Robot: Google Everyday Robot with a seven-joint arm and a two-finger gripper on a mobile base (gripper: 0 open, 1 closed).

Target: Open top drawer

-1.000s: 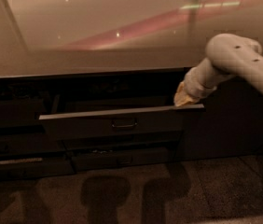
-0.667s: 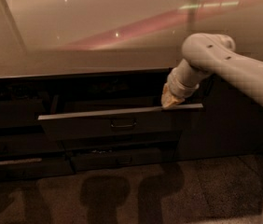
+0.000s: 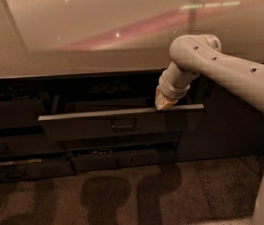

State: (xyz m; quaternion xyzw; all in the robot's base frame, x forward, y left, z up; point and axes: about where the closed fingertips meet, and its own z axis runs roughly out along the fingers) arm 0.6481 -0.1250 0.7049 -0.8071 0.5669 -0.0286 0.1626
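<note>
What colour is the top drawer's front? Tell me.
The top drawer is dark grey, camera view; the hand sits at its pale top edge.

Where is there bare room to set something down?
The counter looks bare left of the arm. The floor below the top drawer is open. Crowded: the drawer's upper edge toward its right end, where the gripper sits.

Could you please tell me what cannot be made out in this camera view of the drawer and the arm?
- Inside of the top drawer: camera view, hidden behind its front and in deep shadow.
- The claw, at the drawer's top edge right of the handle: camera view, whether it touches that edge is lost in the dimness.
- The arm: camera view, cut off by the right edge.
</note>
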